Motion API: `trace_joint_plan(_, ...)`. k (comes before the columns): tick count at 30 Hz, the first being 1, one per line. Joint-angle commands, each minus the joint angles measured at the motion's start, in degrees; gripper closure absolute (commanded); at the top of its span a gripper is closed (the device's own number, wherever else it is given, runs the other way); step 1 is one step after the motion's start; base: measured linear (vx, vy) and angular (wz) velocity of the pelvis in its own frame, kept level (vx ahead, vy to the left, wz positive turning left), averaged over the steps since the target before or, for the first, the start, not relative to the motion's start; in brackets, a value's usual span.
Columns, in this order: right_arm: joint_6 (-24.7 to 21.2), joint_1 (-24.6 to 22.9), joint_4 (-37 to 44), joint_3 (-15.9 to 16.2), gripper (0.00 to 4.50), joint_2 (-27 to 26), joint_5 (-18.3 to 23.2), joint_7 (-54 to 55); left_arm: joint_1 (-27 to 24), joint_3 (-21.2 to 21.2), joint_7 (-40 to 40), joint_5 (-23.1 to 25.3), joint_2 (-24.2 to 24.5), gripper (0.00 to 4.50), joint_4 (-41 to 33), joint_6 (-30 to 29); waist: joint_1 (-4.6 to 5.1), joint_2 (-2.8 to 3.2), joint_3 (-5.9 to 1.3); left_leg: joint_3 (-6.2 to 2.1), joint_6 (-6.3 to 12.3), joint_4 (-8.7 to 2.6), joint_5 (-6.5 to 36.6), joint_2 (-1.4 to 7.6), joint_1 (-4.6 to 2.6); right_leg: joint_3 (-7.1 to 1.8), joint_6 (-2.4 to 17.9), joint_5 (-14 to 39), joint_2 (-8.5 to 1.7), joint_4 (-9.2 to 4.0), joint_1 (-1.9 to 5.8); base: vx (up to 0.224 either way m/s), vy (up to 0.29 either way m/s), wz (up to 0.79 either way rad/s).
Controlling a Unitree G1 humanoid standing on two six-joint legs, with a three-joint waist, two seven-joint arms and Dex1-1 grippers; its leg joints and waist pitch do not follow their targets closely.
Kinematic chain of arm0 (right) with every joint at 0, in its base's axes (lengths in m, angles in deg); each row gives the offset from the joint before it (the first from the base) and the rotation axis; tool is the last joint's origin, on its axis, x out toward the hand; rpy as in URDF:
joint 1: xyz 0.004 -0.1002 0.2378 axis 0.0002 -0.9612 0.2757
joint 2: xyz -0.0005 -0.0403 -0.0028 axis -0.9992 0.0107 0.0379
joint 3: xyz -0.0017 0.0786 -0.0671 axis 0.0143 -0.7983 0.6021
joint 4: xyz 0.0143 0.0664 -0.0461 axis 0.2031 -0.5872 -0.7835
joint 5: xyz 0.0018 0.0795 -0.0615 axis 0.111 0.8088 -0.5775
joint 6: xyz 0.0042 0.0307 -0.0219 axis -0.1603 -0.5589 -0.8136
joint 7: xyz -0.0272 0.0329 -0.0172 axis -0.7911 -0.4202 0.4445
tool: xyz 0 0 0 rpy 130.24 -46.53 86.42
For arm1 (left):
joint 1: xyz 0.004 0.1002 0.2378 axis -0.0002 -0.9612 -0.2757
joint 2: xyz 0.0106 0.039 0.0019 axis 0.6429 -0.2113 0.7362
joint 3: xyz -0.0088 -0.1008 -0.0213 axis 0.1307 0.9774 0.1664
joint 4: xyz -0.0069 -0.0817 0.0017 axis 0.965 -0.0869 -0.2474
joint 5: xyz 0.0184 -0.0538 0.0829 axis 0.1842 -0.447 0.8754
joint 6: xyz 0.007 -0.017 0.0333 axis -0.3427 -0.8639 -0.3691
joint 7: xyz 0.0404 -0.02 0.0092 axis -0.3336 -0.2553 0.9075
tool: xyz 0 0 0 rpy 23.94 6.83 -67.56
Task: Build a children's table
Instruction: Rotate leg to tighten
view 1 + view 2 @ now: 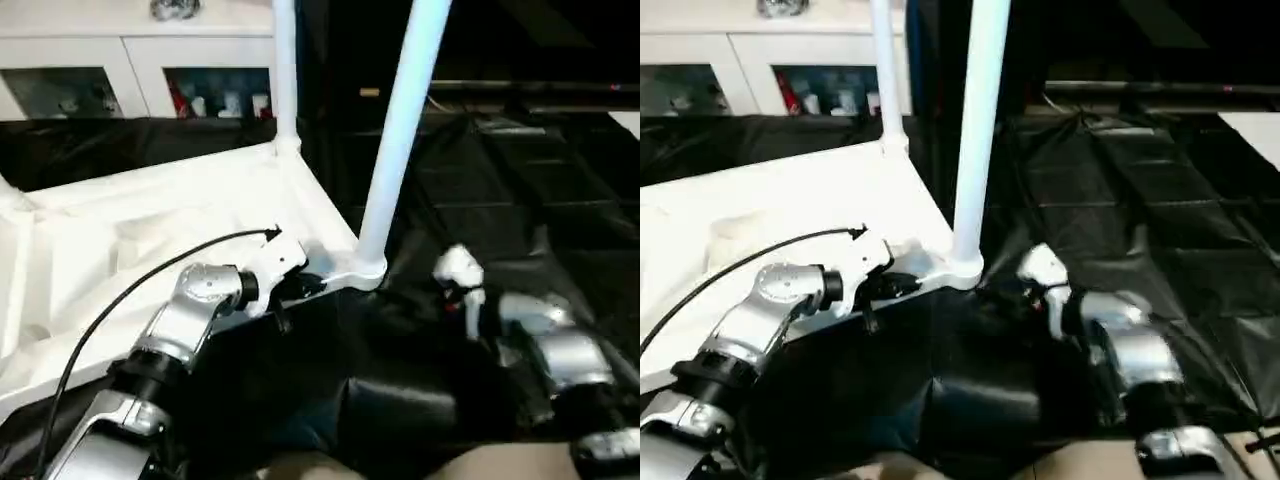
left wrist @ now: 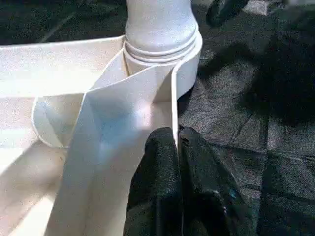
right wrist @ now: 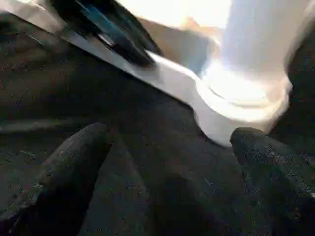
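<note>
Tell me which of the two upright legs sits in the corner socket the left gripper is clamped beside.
The nearer, thicker-looking leg, standing in the near corner socket. The left gripper pinches the tabletop rim right beside it; the other leg stands at the far corner.

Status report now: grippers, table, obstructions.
Left gripper shut on tabletop rim. Right gripper open, empty, beside near leg. Two legs seated upright in corner sockets. Nothing in the way.

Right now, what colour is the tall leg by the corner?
White; the leg shows best in the left eye view.
</note>
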State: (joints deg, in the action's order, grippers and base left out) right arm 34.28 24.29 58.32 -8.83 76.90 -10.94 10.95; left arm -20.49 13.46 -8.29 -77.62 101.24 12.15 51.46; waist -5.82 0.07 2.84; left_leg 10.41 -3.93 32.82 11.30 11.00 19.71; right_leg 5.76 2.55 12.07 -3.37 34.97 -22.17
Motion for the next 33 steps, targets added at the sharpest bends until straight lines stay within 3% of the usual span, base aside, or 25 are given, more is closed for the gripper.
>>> trace_joint_plan(1,-1.47,-0.81,2.64,0.46,0.08,0.20,1.26,-1.22,0.02,1.10,1.65,-0.64,-0.21,4.50,-1.81,2.11,-0.27,-0.80,-3.64,-0.98,7.40,-2.51,3.29,2.61,0.59,-3.60,8.46,6.12,-5.33,-4.22,3.33,0.000,0.000,0.00)
trace_joint_plan(4,-1.44,-0.31,2.99,0.55,0.08,-1.63,1.30,0.18,-0.36,1.99,0.97,-2.34,-0.27,4.50,-3.75,-0.08,-0.31,-0.73,-3.78,-1.02,7.09,-2.39,2.01,2.64,0.82,-3.61,9.25,5.10,-5.47,-3.94,3.23,0.000,0.000,0.00)
trace_joint_plan(6,-1.60,0.11,3.17,0.69,0.00,-2.86,1.54,1.20,-0.95,2.77,0.15,-3.83,-0.09,4.06,-5.68,-3.10,-0.31,-0.75,-3.98,-1.06,7.11,-2.23,0.87,2.68,0.91,-3.65,9.98,2.87,-5.44,-3.47,3.22,0.000,0.000,0.00)
trace_joint_plan(8,-2.36,0.12,4.00,1.14,0.00,-3.49,1.89,1.38,-1.41,3.44,0.67,-4.33,0.20,3.95,-7.03,-4.97,-0.18,-0.68,-4.17,-1.13,7.54,-2.04,-0.75,2.71,1.12,-3.64,11.14,-0.75,-5.37,-2.88,3.22,0.000,0.000,0.00)
trace_joint_plan(10,-3.20,0.05,5.11,1.88,0.00,-4.33,2.05,2.36,-2.46,4.12,0.66,-4.86,1.32,3.84,-9.30,-6.15,-0.26,-0.44,-4.26,-1.17,8.61,-1.79,-1.84,2.94,1.02,-3.70,12.60,-4.83,-5.32,-2.38,2.95,0.000,0.000,0.00)
trace_joint_plan(12,-2.90,1.08,3.87,2.14,0.00,-7.08,1.32,5.76,-4.90,6.33,-0.68,-6.88,4.39,3.65,-14.43,-10.86,-0.17,-0.14,-4.08,-1.24,8.76,-1.82,-1.07,3.04,1.11,-3.56,12.86,-3.98,-5.45,-2.49,2.80,0.000,0.000,0.00)
trace_joint_plan(14,-2.61,1.66,2.94,2.13,0.00,-8.24,1.00,6.87,-6.08,7.12,-1.98,-7.89,6.06,3.52,-16.72,-13.39,0.43,-0.23,-3.91,-1.27,7.33,-2.15,0.45,2.99,1.26,-3.51,13.03,-0.89,-5.61,-2.59,2.95,0.000,0.000,0.00)
trace_joint_plan(15,-2.30,2.38,1.80,2.25,0.00,-9.55,0.61,7.96,-7.78,7.77,-4.32,-9.33,8.63,3.44,-19.80,-16.90,0.52,0.03,-3.75,-1.14,6.47,-2.14,1.93,2.95,0.83,-3.63,12.77,1.84,-5.52,-3.02,2.61,0.000,0.000,0.00)
trace_joint_plan(18,-2.06,3.09,0.75,2.52,0.00,-10.79,0.39,8.86,-9.69,8.15,-7.36,-11.01,11.60,3.14,-22.74,-19.93,0.71,0.28,-3.34,-1.09,4.41,-2.52,4.58,2.87,0.74,-3.83,12.05,6.06,-5.29,-3.45,2.49,0.000,0.000,0.00)
trace_joint_plan(19,-1.51,4.30,-0.86,2.89,0.00,-12.74,0.16,10.49,-12.70,8.51,-11.60,-13.65,15.87,3.11,-26.96,-23.46,0.54,0.48,-3.50,-1.19,3.47,-2.49,5.14,3.04,0.34,-3.98,12.07,5.73,-5.50,-3.13,2.37,0.000,0.000,0.00)
trace_joint_plan(20,-1.30,4.80,-1.53,2.93,0.00,-13.51,0.10,11.25,-13.78,8.63,-12.92,-14.58,17.32,3.09,-28.37,-24.57,0.61,0.58,-3.48,-1.32,3.22,-2.65,5.45,3.13,0.45,-3.98,12.32,5.72,-5.56,-2.98,2.31,0.000,0.000,0.00)
trace_joint_plan(21,-1.02,6.10,-3.29,2.53,0.00,-15.58,-0.22,14.30,-15.91,8.96,-14.13,-15.93,19.53,2.93,-31.21,-26.68,0.98,0.58,-3.07,-1.21,2.76,-2.91,6.89,2.91,0.50,-3.90,11.90,7.55,-5.20,-3.39,2.20,0.000,0.000,0.00)
trace_joint_plan(22,-0.73,6.78,-4.37,2.18,0.00,-16.60,-0.58,16.40,-16.70,9.03,-14.14,-16.05,20.07,2.80,-32.20,-27.20,1.03,-0.01,-3.07,-1.29,2.16,-3.01,7.46,3.00,0.37,-4.14,12.06,8.85,-5.56,-3.15,2.22,0.000,0.000,0.00)
trace_joint_plan(24,-0.51,7.28,-5.18,1.91,0.00,-17.35,-0.85,18.04,-17.32,9.04,-13.85,-16.16,20.49,2.67,-33.11,-27.77,0.95,0.40,-2.88,-1.08,1.46,-3.05,8.04,2.86,0.08,-4.21,11.57,10.32,-5.34,-3.68,1.97,0.000,0.000,0.00)
trace_joint_plan(25,-0.01,9.07,-8.52,0.63,0.00,-19.84,-1.23,23.45,-18.53,8.54,-11.02,-13.63,20.41,2.55,-33.57,-27.67,0.72,0.59,-2.89,-0.99,0.96,-3.06,8.83,3.05,-0.34,-4.38,11.55,10.34,-5.42,-3.76,1.51,0.000,0.000,0.00)
trace_joint_plan(26,0.10,9.76,-9.83,0.13,0.00,-20.74,-1.35,25.57,-18.91,8.39,-9.77,-12.63,20.33,2.55,-33.70,-27.71,0.85,0.44,-2.70,-1.05,0.54,-3.25,9.34,2.94,-0.27,-4.38,11.32,11.09,-5.29,-3.90,1.67,0.000,0.000,0.00)
trace_joint_plan(27,0.65,10.61,-11.63,-0.77,0.00,-22.06,-1.47,28.93,-19.22,8.63,-7.87,-11.33,19.86,2.31,-33.26,-27.53,0.84,0.72,-2.74,-1.19,-0.12,-3.35,9.95,2.89,-0.19,-4.34,10.72,12.02,-5.30,-3.82,1.83,0.000,0.000,0.00)
trace_joint_plan(29,1.52,11.51,-13.68,-2.07,0.00,-23.51,-1.40,32.94,-19.51,8.92,-6.06,-10.46,19.69,2.26,-33.19,-28.16,0.86,0.64,-2.80,-1.27,-0.75,-3.39,11.00,2.85,-0.24,-4.34,9.65,12.91,-5.36,-3.94,2.03,0.000,0.000,0.00)
trace_joint_plan(33,3.39,14.07,-19.53,-7.16,0.00,-26.77,0.82,42.69,-21.40,7.80,-5.40,-11.77,22.10,1.83,-36.49,-32.15,1.13,0.83,-3.08,-1.33,-1.35,-3.40,9.43,2.75,-0.10,-4.53,9.97,9.59,-5.32,-3.45,2.12,0.000,0.000,0.00)
